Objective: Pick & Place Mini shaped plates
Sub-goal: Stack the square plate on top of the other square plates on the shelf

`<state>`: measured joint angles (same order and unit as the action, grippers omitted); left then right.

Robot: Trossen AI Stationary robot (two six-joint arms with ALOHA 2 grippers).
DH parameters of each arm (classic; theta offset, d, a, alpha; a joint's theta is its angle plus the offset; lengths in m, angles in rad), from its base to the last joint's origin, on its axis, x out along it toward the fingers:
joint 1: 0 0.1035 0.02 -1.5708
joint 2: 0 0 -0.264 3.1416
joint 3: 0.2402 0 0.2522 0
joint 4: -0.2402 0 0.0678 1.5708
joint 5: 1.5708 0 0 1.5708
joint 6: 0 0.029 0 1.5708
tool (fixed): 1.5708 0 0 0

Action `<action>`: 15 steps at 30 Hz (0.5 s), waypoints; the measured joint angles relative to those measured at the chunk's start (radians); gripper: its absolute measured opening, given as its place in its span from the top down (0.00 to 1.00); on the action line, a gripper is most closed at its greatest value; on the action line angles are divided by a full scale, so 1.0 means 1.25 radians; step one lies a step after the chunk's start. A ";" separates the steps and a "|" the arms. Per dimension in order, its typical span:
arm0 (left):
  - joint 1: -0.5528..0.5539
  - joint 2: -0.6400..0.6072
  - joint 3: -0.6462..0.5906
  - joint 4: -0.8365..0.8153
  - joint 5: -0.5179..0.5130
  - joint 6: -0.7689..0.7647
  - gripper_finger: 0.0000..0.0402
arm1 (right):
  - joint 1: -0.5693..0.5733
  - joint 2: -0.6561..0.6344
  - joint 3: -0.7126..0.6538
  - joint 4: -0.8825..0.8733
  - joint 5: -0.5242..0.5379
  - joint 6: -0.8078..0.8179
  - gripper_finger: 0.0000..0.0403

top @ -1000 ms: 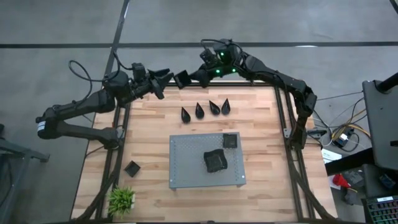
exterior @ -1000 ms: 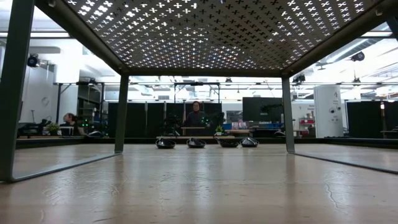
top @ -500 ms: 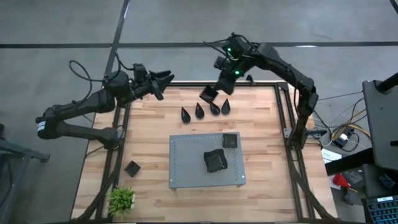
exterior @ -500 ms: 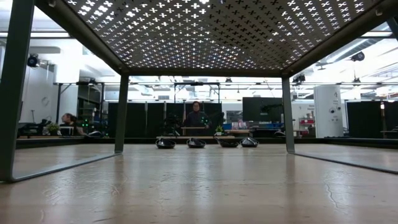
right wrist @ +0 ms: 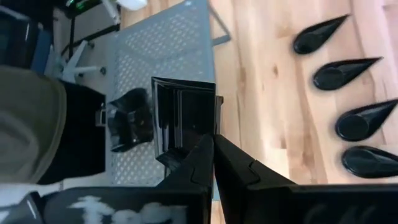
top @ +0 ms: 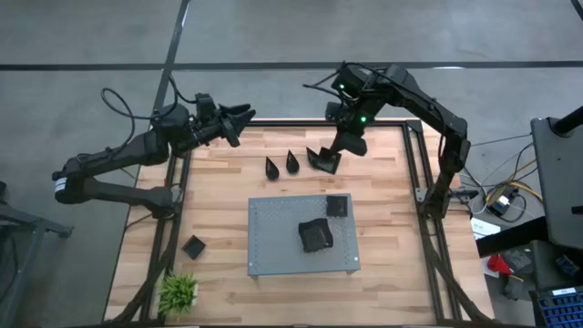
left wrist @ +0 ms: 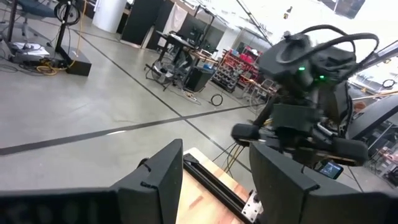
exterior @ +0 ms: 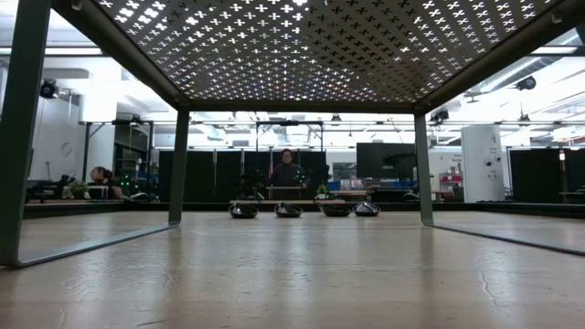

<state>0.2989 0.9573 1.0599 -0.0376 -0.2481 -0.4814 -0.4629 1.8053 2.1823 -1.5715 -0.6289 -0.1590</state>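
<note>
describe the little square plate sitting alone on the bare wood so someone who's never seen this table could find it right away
Start at the grey perforated board mid-table, then go to the green plant at the table's near left corner. Between them, just above the plant, lies the lone square plate: unlike the square plates on the board and the teardrop plates, it sits alone on wood.

Prob. robotics lab: equipment racks [left wrist: 239,62], floor cables [left wrist: 37,53], monitors [exterior: 379,160].
</note>
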 joint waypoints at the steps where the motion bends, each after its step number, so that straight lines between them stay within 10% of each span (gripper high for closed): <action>1: 0.000 0.000 0.000 -0.003 0.000 -0.003 0.56 | 0.010 -0.004 0.000 0.000 0.000 -0.006 0.98; 15: -0.001 0.000 0.000 -0.007 0.001 -0.010 0.56 | 0.115 -0.045 -0.186 -0.001 0.001 -0.018 0.98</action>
<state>0.2981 0.9573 1.0599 -0.0467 -0.2466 -0.4944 -0.3187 1.7485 1.9499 -1.5730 -0.6281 -0.1819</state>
